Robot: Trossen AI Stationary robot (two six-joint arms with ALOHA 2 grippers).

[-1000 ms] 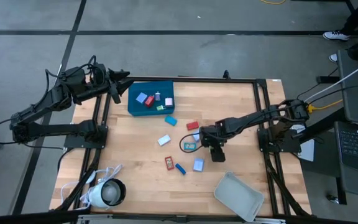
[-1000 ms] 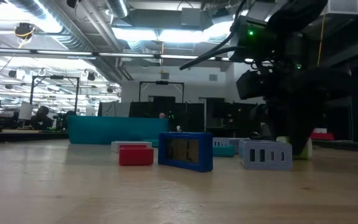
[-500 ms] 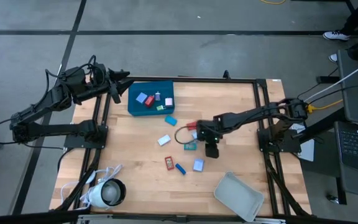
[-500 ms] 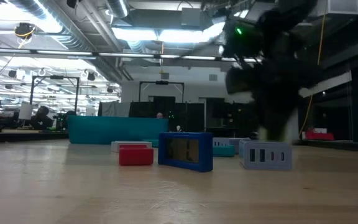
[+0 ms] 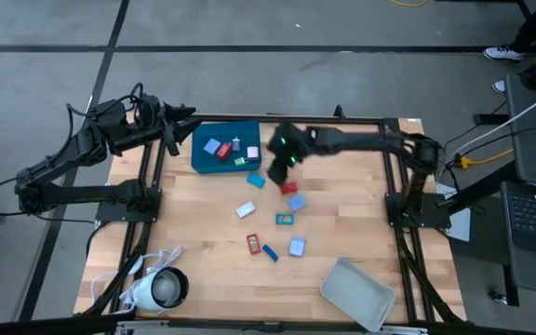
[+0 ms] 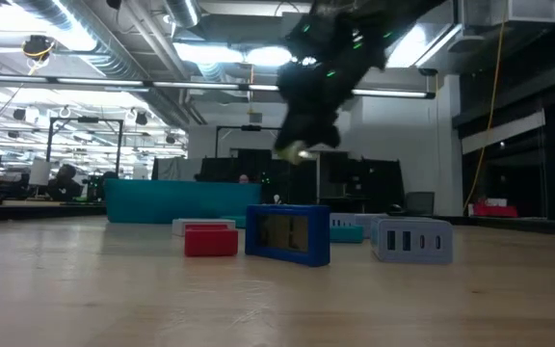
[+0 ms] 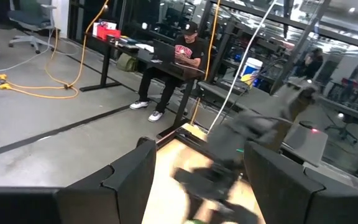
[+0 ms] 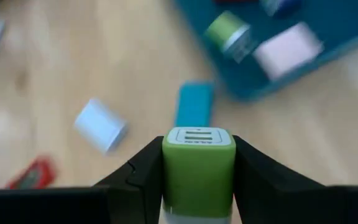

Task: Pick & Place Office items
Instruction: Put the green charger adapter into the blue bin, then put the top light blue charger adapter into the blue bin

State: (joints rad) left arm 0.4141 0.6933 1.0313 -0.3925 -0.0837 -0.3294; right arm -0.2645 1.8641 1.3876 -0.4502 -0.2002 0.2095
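My right gripper [image 5: 282, 154] hangs above the table by the near right corner of the teal tray [image 5: 205, 160], shut on a green-and-white block [image 8: 197, 163]. The tray holds several small pieces, among them a pink one [image 8: 288, 50]. More pieces lie flat on the wood below: light blue [image 5: 255, 180], white [image 5: 246, 209], red [image 5: 253, 244], blue [image 5: 270, 251]. In the low view the right gripper [image 6: 303, 145] is well above the pieces. My left gripper [image 5: 180, 124] waits open beyond the table's far left corner. My right gripper pinches the green-and-white block between its two fingers, one finger [image 8: 143, 171] on each long side of its green part [image 8: 197, 177]. The fingers point down from above. The block is lifted clear of the table, its green end facing up.
A grey tray [image 5: 356, 294] sits at the near right corner. A white round corded device [image 5: 161, 288] lies at the near left corner. Dark frame rails run along the table's left and right sides. A seated person [image 7: 182, 53] shows in the room beyond.
My right gripper has risen from the pieces in the table's middle and swung toward the far edge and left, up to the teal tray's corner. The green-and-white block has gone with it, from table height to well above the pieces.
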